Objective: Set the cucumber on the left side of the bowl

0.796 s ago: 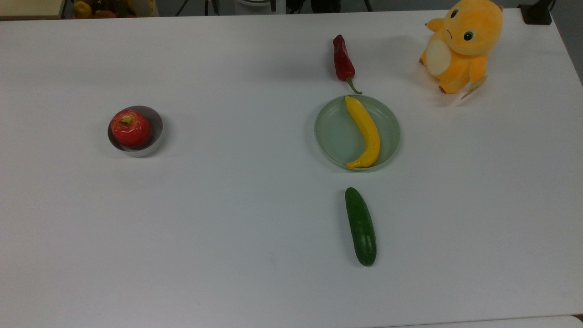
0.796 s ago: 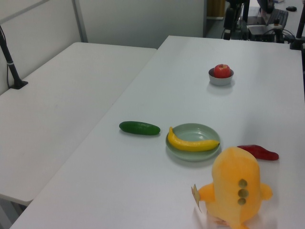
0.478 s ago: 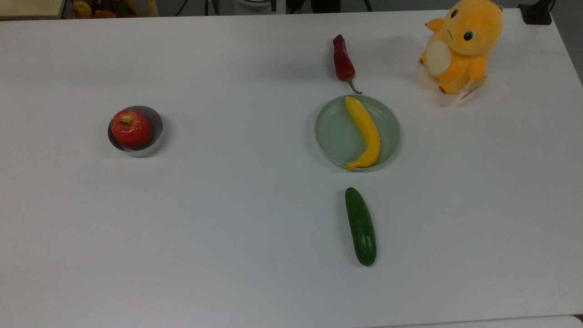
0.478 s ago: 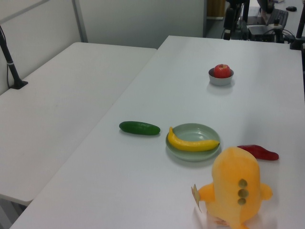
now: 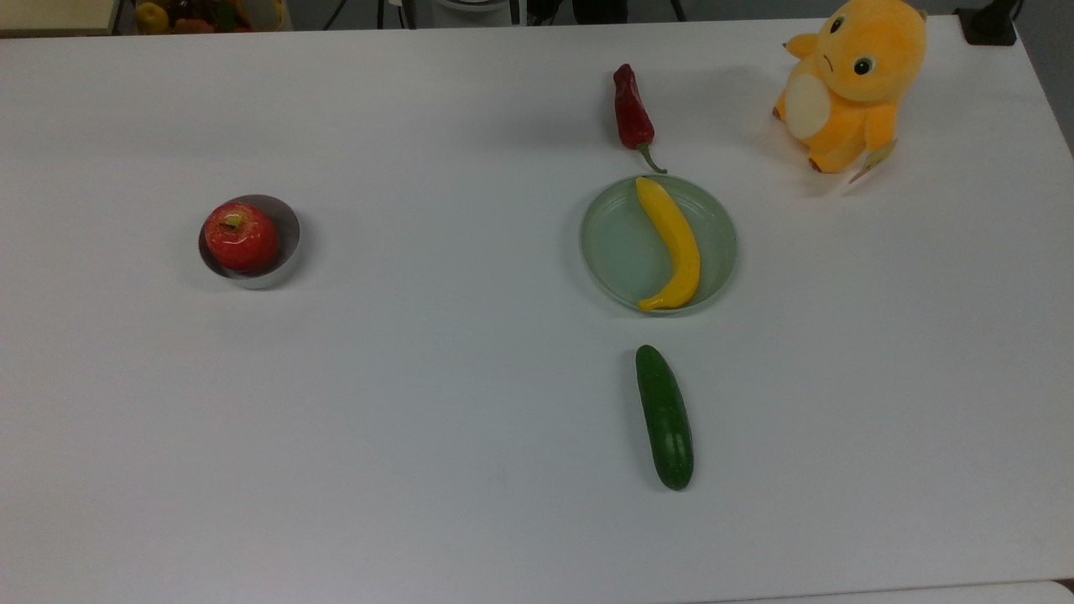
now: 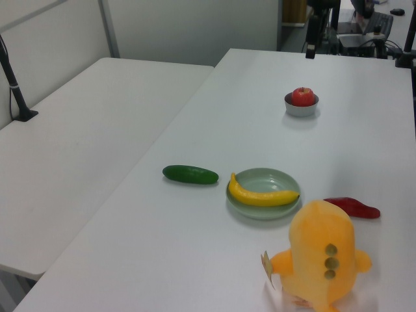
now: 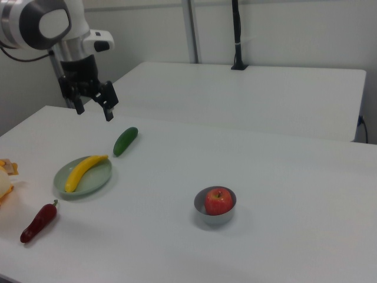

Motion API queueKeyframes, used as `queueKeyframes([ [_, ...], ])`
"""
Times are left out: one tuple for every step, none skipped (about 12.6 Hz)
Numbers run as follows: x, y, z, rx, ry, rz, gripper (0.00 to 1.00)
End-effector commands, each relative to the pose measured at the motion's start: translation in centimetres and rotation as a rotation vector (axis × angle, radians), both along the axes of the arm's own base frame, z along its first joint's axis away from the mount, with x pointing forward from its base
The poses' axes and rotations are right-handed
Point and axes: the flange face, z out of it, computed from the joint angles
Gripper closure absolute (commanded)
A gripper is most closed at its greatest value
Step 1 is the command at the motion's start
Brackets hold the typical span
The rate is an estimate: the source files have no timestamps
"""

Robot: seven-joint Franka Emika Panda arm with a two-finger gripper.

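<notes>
Nothing on the table (image 5: 419, 436) moved — cucumber (image 5: 664, 417) untouched, gripper (image 7: 93, 108) open above

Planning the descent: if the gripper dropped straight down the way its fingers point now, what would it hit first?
Probably bare table. In the right view the open gripper hangs fingers-down, apparently short of the cucumber, towards the right view's left; depth is uncertain.

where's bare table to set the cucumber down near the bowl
Bare table rings the bowl holding the apple, widest between it and the plate. It is crowded along the chili, plate and cucumber line, with the plush toy beyond.
</notes>
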Motion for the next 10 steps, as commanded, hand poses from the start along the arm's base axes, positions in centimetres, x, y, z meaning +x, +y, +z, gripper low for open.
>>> queueKeyframes([
  [-1.4,3.4,-2.7,-0.021,0.065,0.097,0.00],
  [-0.9,5.0,-3.8,-0.011,0.075,0.123,0.00],
  [0.8,5.9,-4.9,-0.001,0.048,0.127,0.00],
  [2.5,7.2,-6.1,0.011,-0.007,0.128,0.00],
  [4.1,8.5,-7.3,0.021,-0.062,0.133,0.00],
  [5.6,10.2,-9.1,0.032,-0.107,0.129,0.00],
  [7.1,12.2,-11.0,0.041,-0.174,0.105,0.00],
  [8.9,13.2,-12.4,0.048,-0.245,0.090,0.00],
  [10.3,14.6,-13.9,0.042,-0.273,0.099,0.00],
  [11.2,15.3,-14.9,0.041,-0.278,0.100,0.00],
])
